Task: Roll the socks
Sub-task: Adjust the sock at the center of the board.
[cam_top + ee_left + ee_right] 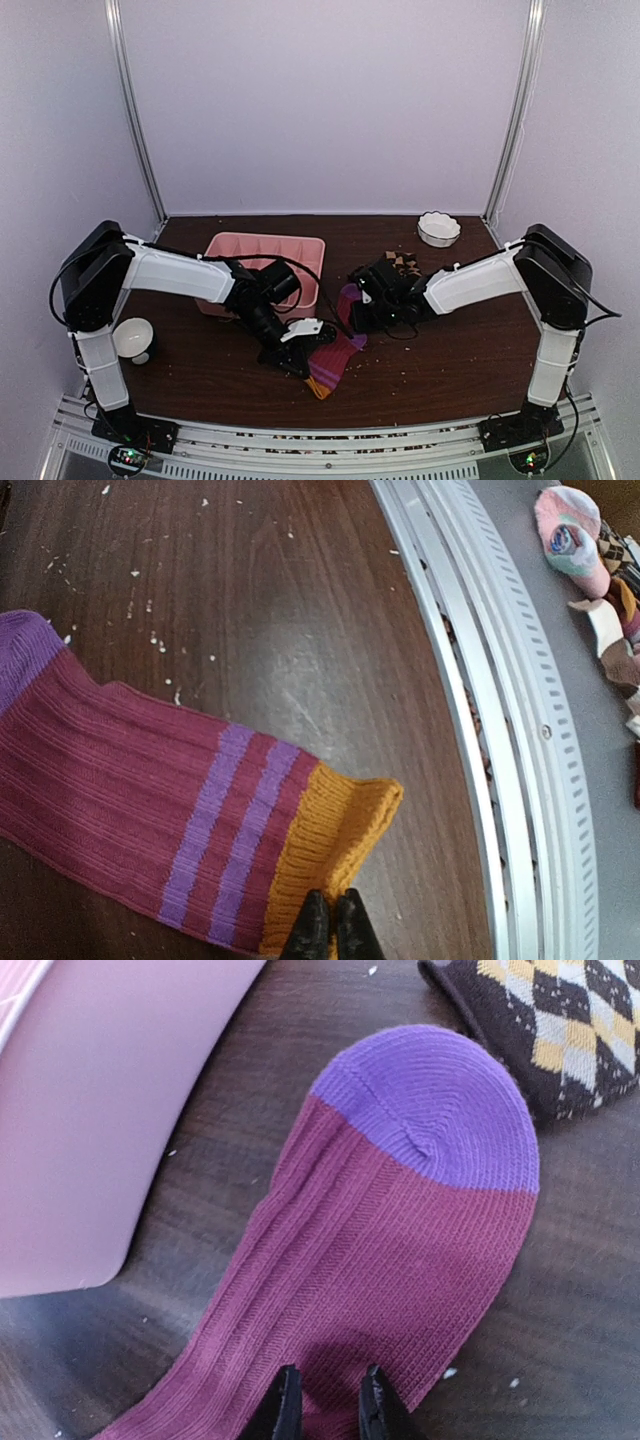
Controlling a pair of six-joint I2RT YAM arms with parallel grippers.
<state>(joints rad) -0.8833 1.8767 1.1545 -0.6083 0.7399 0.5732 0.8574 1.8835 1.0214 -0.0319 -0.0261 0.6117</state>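
pink sock (pixel 338 354) flat | left end effector (pixel 331 930) closed at cuff (pixel 335 825)

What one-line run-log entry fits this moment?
pink sock: flat, unrolled | left end effector: shut at its cuff | right end effector: narrowly parted over its foot, grip unclear | checkered sock: beside the toe

Magenta sock (pixel 380 1260) outstretched flat, purple toe just beside the brown-and-tan checkered sock (pixel 560 1030).
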